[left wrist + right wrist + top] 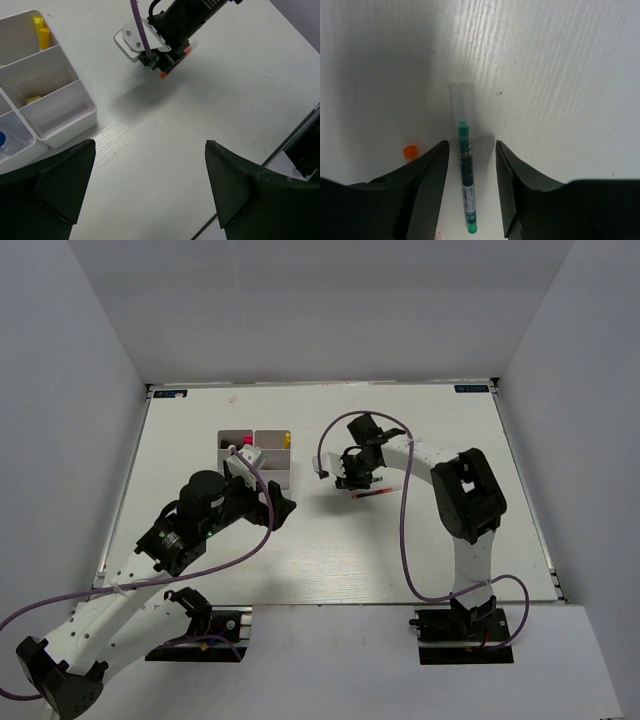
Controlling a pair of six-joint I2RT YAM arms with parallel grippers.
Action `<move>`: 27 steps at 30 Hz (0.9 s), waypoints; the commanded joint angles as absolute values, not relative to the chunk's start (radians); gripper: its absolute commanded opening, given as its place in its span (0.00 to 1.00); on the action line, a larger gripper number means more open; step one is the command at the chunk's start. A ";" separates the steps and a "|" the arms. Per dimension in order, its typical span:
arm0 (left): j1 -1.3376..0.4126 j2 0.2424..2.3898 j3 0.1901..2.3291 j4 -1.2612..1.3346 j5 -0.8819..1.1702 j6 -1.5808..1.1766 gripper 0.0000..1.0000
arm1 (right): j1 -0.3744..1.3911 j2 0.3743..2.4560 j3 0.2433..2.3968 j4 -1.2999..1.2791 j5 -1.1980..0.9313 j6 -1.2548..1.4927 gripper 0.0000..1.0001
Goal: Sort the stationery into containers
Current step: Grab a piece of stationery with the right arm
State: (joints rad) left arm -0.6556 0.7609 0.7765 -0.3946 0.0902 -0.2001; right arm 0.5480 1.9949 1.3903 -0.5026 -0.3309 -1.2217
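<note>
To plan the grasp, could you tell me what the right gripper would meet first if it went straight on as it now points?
Probably the green pen lying between the right gripper's open fingers, then the table; depth is unclear.

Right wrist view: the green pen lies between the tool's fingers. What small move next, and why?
Probably close the right tool on the green pen: it lies on the table between the open jaws, with a gap on each side, not yet gripped.

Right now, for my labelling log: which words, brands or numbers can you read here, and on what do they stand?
No text is readable.
Left blue sticker, far corner: too small to read.
Right blue sticker, far corner: too small to read.
Print on the green pen: blurred.
</note>
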 commanded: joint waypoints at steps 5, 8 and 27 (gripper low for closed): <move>-0.649 0.738 0.782 -0.388 0.091 -0.192 1.00 | 0.563 2.103 1.563 -0.678 -0.305 -1.258 0.49; -0.649 0.738 0.782 -0.388 0.081 -0.192 1.00 | 0.568 2.146 1.614 -0.771 -0.298 -1.276 0.43; -0.649 0.701 0.773 -0.379 0.071 -0.192 1.00 | 0.583 2.139 1.686 -0.873 -0.350 -1.197 0.00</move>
